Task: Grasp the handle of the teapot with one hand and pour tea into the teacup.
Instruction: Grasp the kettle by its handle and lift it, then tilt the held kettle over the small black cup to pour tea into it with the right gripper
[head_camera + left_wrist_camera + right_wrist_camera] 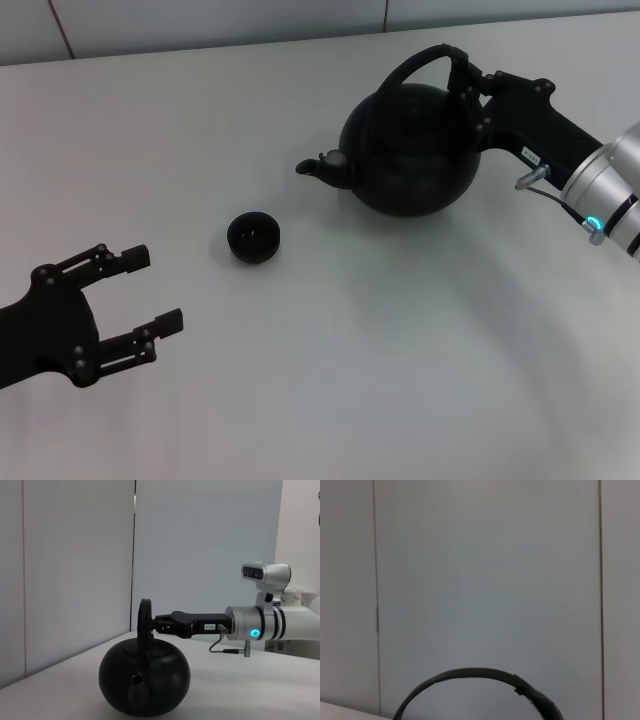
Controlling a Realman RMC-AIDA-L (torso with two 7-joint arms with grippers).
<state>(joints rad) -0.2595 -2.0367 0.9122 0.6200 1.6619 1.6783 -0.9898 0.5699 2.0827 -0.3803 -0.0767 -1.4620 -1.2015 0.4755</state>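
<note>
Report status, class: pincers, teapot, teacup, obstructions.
Right pincer at the handle; grip closed. Left pincer open, idle over table's left side. Teapot upright, spout facing teacup. Nothing between.

A broad white table (330, 400) is filling most of the space in front of me, its matte top catching soft, even light. Pale grey wall panels (200, 550) are rising behind it (thin vertical seams are dividing them), meeting the table's far edge.

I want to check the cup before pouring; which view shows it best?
The head view: the teacup stands in full view on the table, clear of the spout. Neither wrist view shows it.
</note>
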